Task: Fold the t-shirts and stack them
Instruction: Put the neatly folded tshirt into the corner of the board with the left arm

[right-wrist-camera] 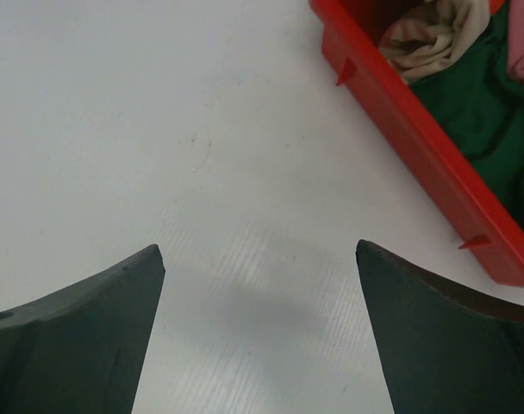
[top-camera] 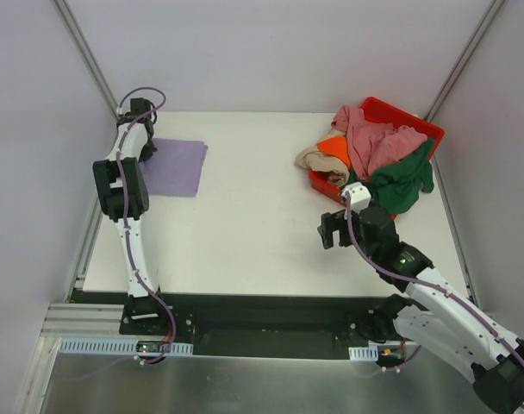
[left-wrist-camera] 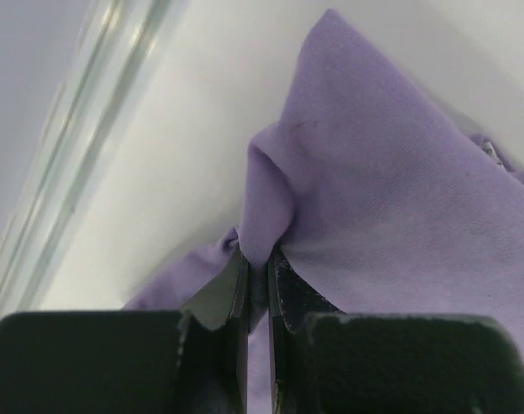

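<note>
Top view: my left pincer [top-camera: 146, 152] sits at the far left of the surface [top-camera: 253, 224], on the left edge of the lavender shirt [top-camera: 177, 166], which lies there as a flat, folded rectangle. My right pincer [top-camera: 333, 233] hangs over bare surface just beside the red bin [top-camera: 400, 112]. The pink shirt [top-camera: 374, 142], green shirt [top-camera: 404, 181], orange shirt [top-camera: 335, 147] and beige shirt [top-camera: 318, 161] are heaped in the bin and spill over its rim.

Left wrist view: my left pincer [left-wrist-camera: 258, 259] is closed on a small pinch of the lavender shirt [left-wrist-camera: 391, 198], and the cloth rises in a ridge from between the fingers.

Right wrist view: my right pincer [right-wrist-camera: 258, 259] is spread wide and holds nothing. The bin wall [right-wrist-camera: 400, 112] runs across the upper right, with the beige shirt [right-wrist-camera: 434, 34] and green shirt [right-wrist-camera: 477, 112] behind it.

Step in hand, as I judge it: settling the edge of the first folded shirt, which will be the base of the stack. To do it well I should keep the pinch low, lay the raised ridge flat and in line with the layer beneath, and part the fingers only once the cloth is slack. I should then rise straight up, so the fold is not dragged askew. One shirt looks folded; four remain in the bin
</note>
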